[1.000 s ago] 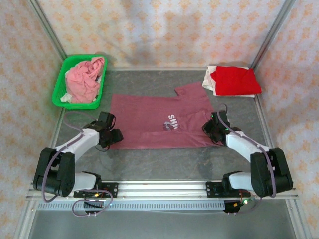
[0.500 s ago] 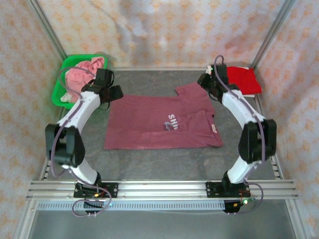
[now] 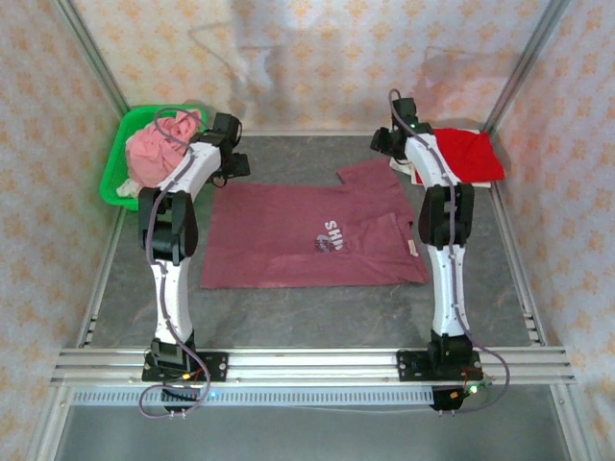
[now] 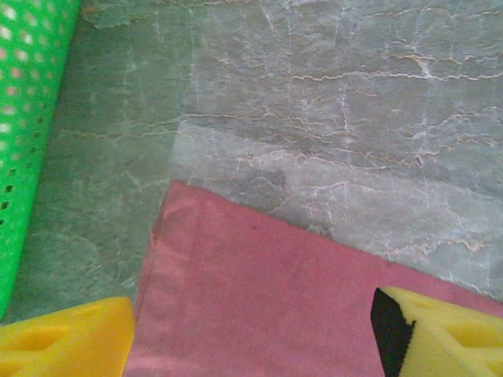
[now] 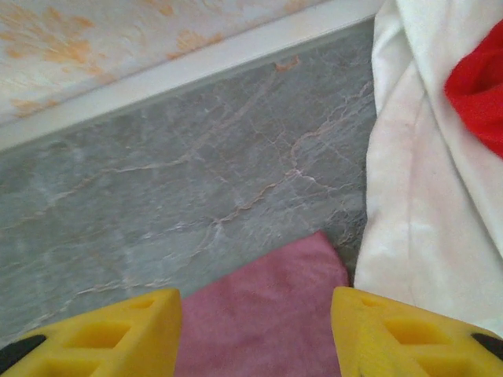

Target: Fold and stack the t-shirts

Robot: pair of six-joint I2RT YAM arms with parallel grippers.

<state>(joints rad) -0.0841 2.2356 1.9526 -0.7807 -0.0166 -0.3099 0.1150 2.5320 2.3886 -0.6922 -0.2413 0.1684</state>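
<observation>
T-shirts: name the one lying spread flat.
The maroon t-shirt, open mid-table. The red t-shirt and white t-shirt sit folded and stacked; the pink t-shirt is bunched in the green basket.

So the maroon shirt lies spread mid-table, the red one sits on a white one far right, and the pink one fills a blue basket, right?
The basket is green, not blue; the top external view shows it. The rest holds.

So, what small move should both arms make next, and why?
Probably lower and close. The left gripper stands open over the far left corner of the maroon t-shirt, and the right gripper stands open over its sleeve tip beside the white shirt. Nothing is gripped yet.
</observation>
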